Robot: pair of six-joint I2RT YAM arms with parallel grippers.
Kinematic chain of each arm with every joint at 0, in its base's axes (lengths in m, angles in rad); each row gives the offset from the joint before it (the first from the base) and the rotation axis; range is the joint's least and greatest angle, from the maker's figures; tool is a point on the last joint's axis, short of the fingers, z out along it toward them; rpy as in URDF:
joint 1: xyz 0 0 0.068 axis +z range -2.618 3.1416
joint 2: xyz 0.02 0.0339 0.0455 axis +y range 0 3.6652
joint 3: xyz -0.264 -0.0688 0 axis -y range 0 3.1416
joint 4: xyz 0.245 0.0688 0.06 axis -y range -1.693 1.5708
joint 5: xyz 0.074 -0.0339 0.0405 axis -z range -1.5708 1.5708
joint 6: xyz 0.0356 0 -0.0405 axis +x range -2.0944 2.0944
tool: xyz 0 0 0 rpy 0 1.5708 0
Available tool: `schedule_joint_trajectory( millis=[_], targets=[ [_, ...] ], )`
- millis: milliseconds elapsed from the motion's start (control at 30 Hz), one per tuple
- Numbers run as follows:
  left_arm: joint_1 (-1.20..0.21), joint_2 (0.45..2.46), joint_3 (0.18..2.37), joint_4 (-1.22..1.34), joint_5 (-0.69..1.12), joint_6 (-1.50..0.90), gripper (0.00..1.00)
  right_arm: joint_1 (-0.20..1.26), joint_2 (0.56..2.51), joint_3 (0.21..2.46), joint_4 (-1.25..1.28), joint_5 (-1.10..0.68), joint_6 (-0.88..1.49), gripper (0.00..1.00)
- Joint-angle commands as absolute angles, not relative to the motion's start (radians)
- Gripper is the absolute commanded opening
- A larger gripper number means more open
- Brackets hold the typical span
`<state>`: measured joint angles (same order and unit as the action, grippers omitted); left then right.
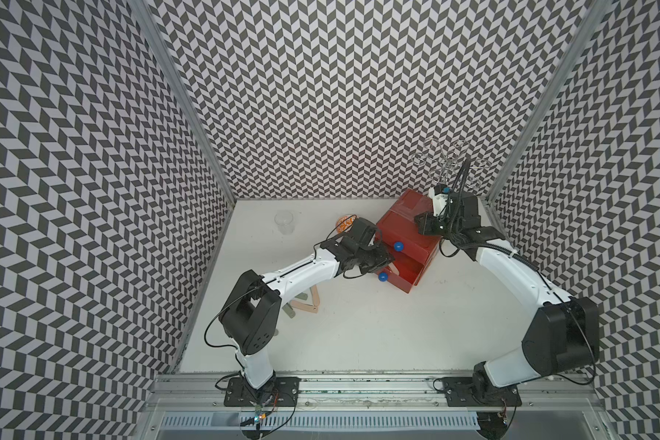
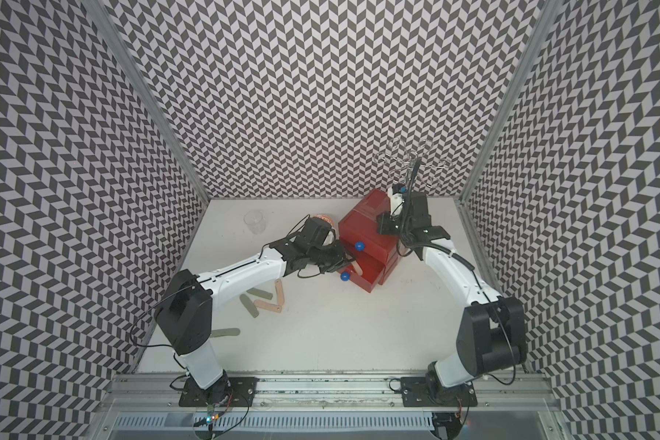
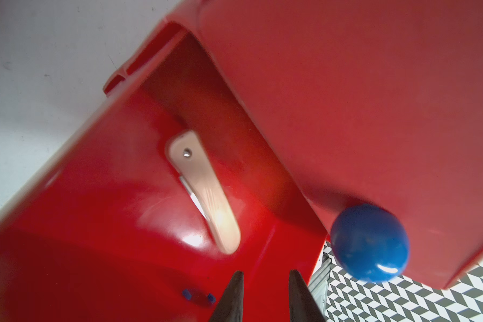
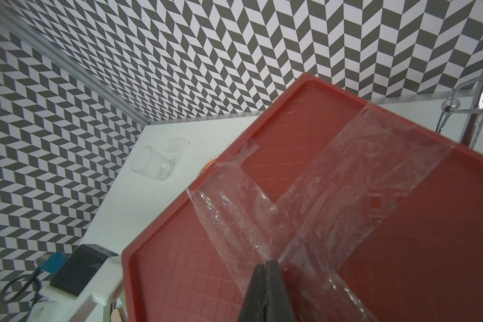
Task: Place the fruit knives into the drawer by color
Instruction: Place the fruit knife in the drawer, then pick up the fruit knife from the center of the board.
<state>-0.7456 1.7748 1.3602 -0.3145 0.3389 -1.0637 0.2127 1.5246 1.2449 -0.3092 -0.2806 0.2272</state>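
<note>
The left hand (image 3: 266,280) hovers over the pulled-out drawer (image 3: 95,223) of the red chest of drawers (image 2: 361,224). Its two dark fingertips (image 3: 236,284) stand a narrow gap apart with nothing between them. Beyond the tips a peach fruit knife (image 3: 204,189) lies flat and free on the drawer floor, rivet end pointing into the chest. It sits below the blue ball knob (image 3: 370,242) of the closed drawer above.

The right hand (image 4: 267,269) is pinched together and empty, its tip on or just over the clear tape (image 4: 360,172) across the chest's top. Contact cannot be told for sure, but it looks like bracing.

In a top view the chest sits at about 1 o'clock on the counter (image 2: 340,343). At about 8 o'clock from it, well apart, two more peach knives (image 2: 269,306) lie touching in a V. Two grey-green knives (image 2: 260,293) lie just beside them, and a lone grey-green knife (image 2: 225,332) lies further toward 7 o'clock.

These knives look light, stiff and smooth: thin folded plastic handles, with a sliver of blade showing along one edge. Lying flat, they will probably skid under a fingertip. The surest hold is likely across the narrow width at mid-length, fingers coming straight down and closing gently.
</note>
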Motion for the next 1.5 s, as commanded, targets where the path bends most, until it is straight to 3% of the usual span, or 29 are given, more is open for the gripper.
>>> schedule_joint_trajectory(
  millis=[0, 567, 900, 1467],
  targets=[
    [-0.743, 1.799, 1.382, -0.366, 0.327, -1.04, 0.31, 0.211, 1.578, 1.181, -0.549, -0.241, 0.216, 0.01],
    [-0.71, 1.627, 1.572, -0.748, 0.107, -0.831, 0.3, 0.211, 1.576, 1.208, -0.556, -0.229, 0.214, 0.01],
    [-0.517, 1.497, 1.292, -0.952, 0.075, -0.614, 0.3, 0.209, 1.579, 1.209, -0.561, -0.235, 0.212, 0.01],
    [-0.429, 1.684, 1.118, -0.859, 0.091, -0.496, 0.31, 0.21, 1.576, 1.182, -0.551, -0.236, 0.211, 0.01]
  ],
)
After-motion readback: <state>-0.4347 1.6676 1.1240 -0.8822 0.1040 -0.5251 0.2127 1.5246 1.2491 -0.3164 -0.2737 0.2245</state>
